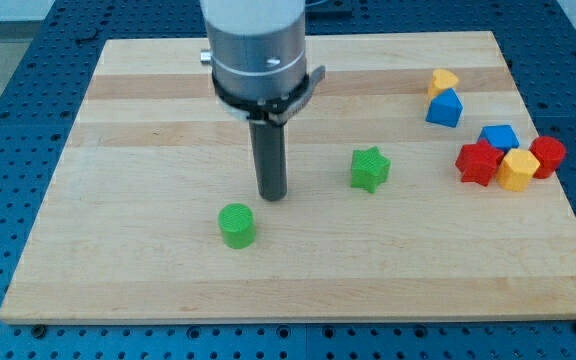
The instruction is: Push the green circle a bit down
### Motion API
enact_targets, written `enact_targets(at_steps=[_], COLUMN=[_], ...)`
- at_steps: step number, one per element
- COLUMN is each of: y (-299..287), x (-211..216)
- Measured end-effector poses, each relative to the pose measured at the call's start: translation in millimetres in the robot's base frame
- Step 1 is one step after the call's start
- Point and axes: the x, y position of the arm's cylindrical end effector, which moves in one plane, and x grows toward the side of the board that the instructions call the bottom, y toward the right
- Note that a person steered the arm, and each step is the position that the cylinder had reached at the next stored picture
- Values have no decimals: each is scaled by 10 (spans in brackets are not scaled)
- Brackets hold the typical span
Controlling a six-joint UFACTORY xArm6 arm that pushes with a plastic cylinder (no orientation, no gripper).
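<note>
The green circle [236, 225] is a short green cylinder standing on the wooden board [118, 270], left of the middle and toward the view's bottom. My tip [272, 196] is the lower end of the dark rod. It sits just up and to the right of the green circle, with a small gap between them. The rod hangs from the grey arm body at the view's top.
A green star [369, 168] lies right of the rod. At the view's right are a yellow block [443, 81], a blue block [445, 108], a second blue block [498, 137], a red star [478, 163], a yellow block [518, 169] and a red block [547, 156].
</note>
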Motion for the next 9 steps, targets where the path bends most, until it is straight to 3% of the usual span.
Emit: enact_targets(at_steps=[3,5,8,9], y=[-562,-598,-610,-595], x=[-163,204,290,561])
